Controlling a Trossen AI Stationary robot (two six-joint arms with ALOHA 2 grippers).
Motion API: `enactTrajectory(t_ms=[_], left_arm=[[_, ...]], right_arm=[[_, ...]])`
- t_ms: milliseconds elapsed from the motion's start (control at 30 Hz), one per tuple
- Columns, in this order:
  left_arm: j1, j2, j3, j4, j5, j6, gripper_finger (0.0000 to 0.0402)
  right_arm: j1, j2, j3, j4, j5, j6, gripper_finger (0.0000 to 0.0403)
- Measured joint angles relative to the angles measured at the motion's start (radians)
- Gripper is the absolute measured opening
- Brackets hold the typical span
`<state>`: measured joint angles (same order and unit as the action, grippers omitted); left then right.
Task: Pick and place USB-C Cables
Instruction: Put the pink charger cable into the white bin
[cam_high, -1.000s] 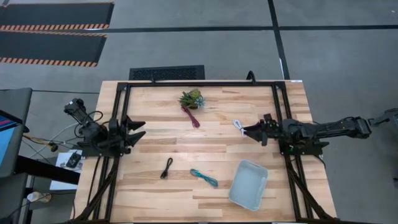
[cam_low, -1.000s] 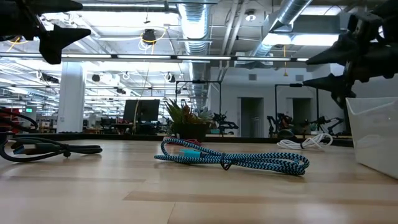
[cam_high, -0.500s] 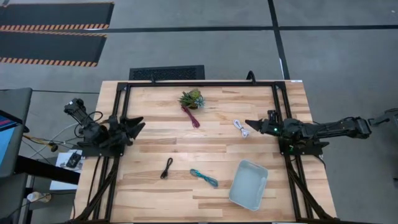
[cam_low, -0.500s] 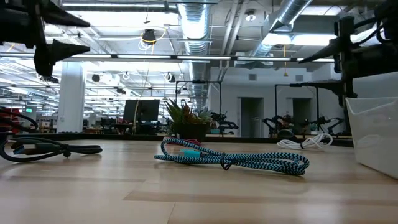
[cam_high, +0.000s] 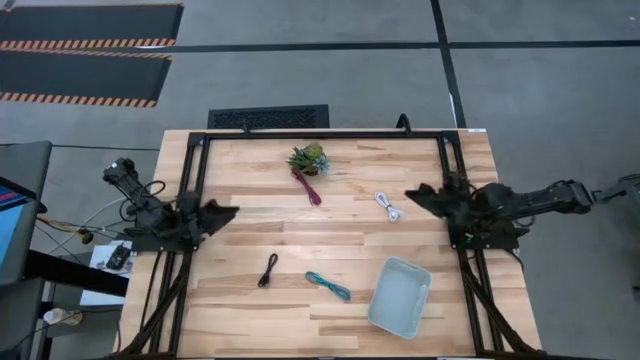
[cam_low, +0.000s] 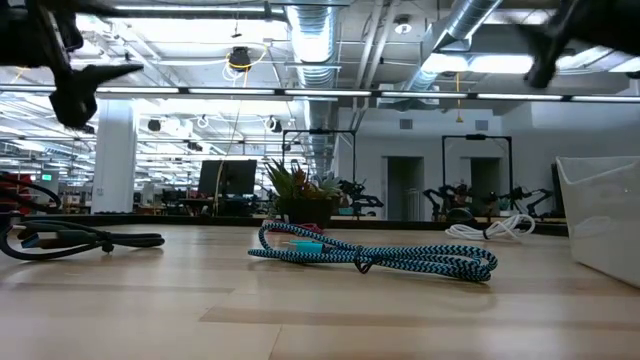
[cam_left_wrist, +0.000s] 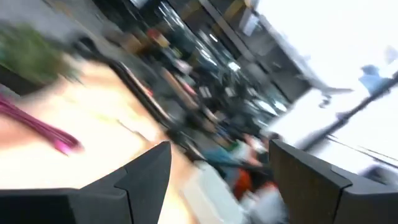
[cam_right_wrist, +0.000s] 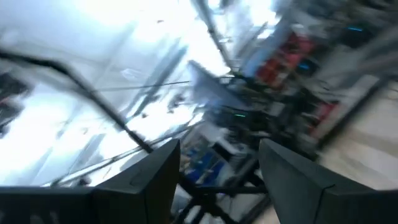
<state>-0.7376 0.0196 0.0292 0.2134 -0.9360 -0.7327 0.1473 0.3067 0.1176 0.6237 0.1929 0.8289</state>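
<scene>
USB-C cables all lie loose on the bench (cam_high: 340, 235), and neither hand has hold of one. The right hand (cam_high: 415, 195) hovers at the bench's right edge with fingers spread and nothing between them, just beside the white cable (cam_high: 387, 206). The left hand (cam_high: 225, 212) waits at the left edge, likewise parted and bare. The maroon cable (cam_high: 306, 187) touches the green plant (cam_high: 308, 158) at the far side; the black cable (cam_high: 268, 270) and teal cable (cam_high: 328, 285) lie nearer, beside the pale blue tray (cam_high: 400, 296).

Four cables (cam_high: 328, 286) on table (cam_high: 240, 305); tray (cam_high: 400, 295) near right
</scene>
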Motion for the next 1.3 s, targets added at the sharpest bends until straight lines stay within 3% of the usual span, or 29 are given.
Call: enactTrajectory(t_ms=[100,233,367,533,633,733,833,967,1133,1300], left_arm=[[0.0,0.001,0.0,0.028,0.069,-0.064,0.0257],[0.0,0.001,0.0,0.124,0.032,-0.062,0.0257],[0.0,0.002,0.0,0.263,0.017,0.038,0.0257],[0.0,0.059,0.057,0.248,-0.044,0.205,0.0257],[0.006,0.161,0.141,0.223,-0.098,0.295,0.0257],[0.027,0.305,0.28,0.191,-0.082,0.385,0.0257],[0.059,0.499,0.478,0.04,-0.072,0.444,0.0257],[0.147,0.792,0.814,-0.37,-0.018,0.431,0.0257],[0.316,1.155,1.207,-0.92,0.169,0.405,0.0257],[0.535,1.421,1.43,-1.144,0.446,0.623,0.0257]], right_arm=[[0.045,0.001,0.101,-0.084,-0.007,-0.117,0.0244],[0.083,0.042,0.224,-0.168,0.079,-0.26,0.0244],[0.073,0.093,0.323,-0.24,0.1,-0.451,0.0244],[0.039,0.129,0.471,-0.594,0.138,-0.493,0.0244],[0.025,0.176,0.552,-0.845,0.137,-0.475,0.0244],[0.02,0.232,0.605,-0.993,0.135,-0.431,0.0244],[0.02,0.288,0.618,-1.102,0.132,-0.365,0.0244],[0.022,0.367,0.618,-1.259,0.117,-0.243,0.0244],[0.033,0.47,0.617,-1.379,0.092,-0.159,0.0244],[0.065,0.538,0.617,-1.371,0.095,-0.144,0.0244]])
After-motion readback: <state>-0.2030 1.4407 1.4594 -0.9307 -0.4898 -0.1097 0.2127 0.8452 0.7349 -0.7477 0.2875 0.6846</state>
